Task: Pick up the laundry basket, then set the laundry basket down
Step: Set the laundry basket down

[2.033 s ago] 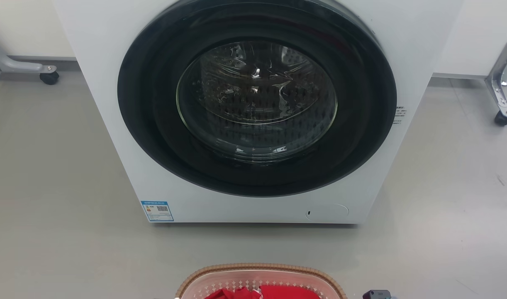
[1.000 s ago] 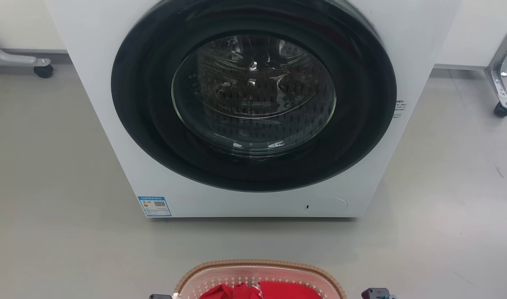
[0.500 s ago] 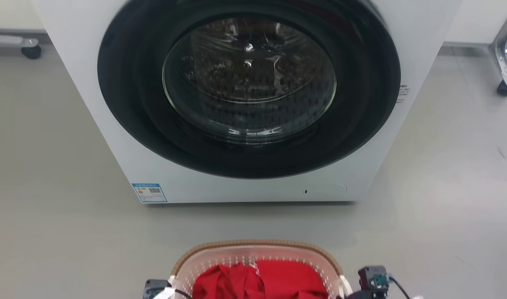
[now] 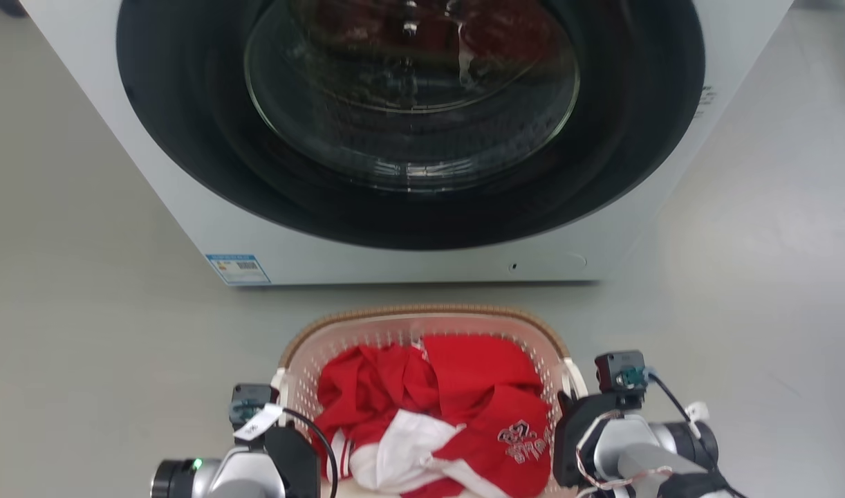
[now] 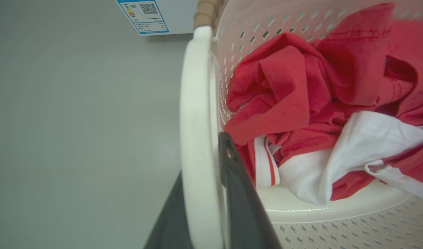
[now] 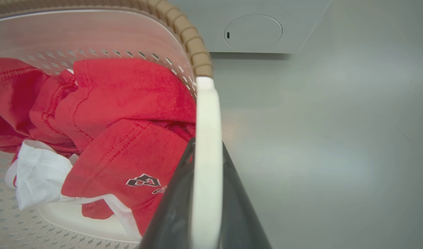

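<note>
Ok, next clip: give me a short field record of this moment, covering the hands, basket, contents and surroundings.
left hand: fingers either side of the left handle, shut on it
right hand: the same on the right handle
laundry basket: in front of the washer, apart from it; brown rim, perforated walls
contents: red garments with white fabric among them
door: shut
lifted or on the floor: cannot tell

Left claw (image 5: 201,162) gripping laundry basket (image 5: 336,230) handle (image 5: 195,97), red clothes (image 5: 287,83) inside
</note>
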Available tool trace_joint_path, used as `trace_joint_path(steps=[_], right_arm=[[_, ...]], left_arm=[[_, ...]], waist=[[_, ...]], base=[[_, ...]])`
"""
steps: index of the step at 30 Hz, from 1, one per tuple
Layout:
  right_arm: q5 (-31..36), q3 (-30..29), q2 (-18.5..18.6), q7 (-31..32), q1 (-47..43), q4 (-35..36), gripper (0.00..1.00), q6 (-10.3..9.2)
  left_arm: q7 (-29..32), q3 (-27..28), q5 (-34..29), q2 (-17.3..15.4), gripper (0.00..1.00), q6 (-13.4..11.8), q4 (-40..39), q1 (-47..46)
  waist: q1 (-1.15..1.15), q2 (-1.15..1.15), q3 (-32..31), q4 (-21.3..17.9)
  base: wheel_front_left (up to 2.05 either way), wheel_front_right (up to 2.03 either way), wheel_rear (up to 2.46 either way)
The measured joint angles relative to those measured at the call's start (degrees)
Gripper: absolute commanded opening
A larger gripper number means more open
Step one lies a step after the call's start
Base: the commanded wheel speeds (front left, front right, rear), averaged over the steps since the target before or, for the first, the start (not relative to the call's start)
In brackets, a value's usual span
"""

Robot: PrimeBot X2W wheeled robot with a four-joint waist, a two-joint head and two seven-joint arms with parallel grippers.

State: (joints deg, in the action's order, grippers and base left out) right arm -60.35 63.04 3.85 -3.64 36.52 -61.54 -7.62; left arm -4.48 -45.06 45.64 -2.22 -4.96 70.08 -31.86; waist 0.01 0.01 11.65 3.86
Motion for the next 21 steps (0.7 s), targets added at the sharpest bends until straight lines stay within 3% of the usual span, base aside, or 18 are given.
trace_joint_path(steps=[21], right_arm=[[2.1,-0.3,0.1,-2.1,12.6,-2.0,0.00,0.02]], left_arm=[[-3.0,0.4,-0.3,-0.1,0.00,-1.1,-0.1,-10.5]], waist=[[0.00,0.00,16.2,0.4]], base=[[0.00,0.00,0.00]])
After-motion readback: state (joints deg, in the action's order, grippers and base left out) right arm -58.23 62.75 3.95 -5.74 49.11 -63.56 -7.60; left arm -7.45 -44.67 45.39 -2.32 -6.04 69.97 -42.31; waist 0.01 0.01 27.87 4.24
